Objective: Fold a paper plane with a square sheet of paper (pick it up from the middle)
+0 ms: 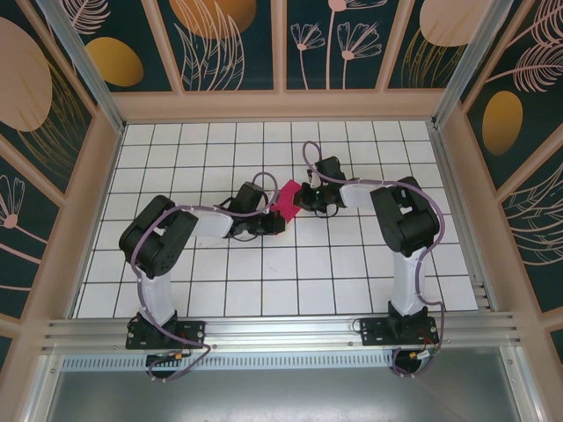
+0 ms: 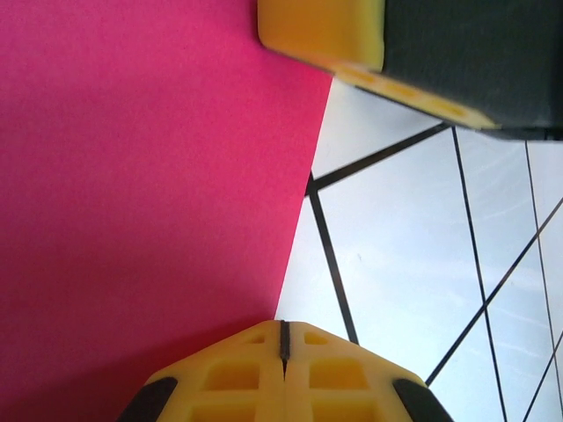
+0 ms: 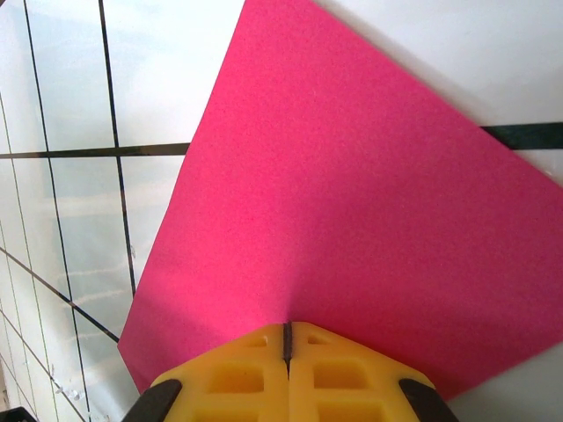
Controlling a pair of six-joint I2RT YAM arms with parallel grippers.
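Observation:
The square sheet of paper [image 1: 286, 199] is magenta-pink and sits mid-table between my two grippers. In the right wrist view the sheet [image 3: 352, 193] spreads out ahead of my right gripper [image 3: 287, 327], whose jaws are shut on its near edge, where the paper puckers slightly. In the left wrist view the sheet [image 2: 141, 193] covers the left side, and its straight edge runs down to my left gripper [image 2: 283, 327], which is shut. I cannot tell whether paper lies between those tips. From above, the left gripper [image 1: 276, 222] is just below the sheet and the right gripper [image 1: 305, 197] just to its right.
The white grid floor [image 1: 290, 281] stretches around the sheet, bounded by wooden-framed patterned walls [image 1: 281, 104]. The right gripper's yellow finger [image 2: 321, 31] is at the top of the left wrist view, at the sheet's edge. Both arm bases are on the near rail [image 1: 281, 332].

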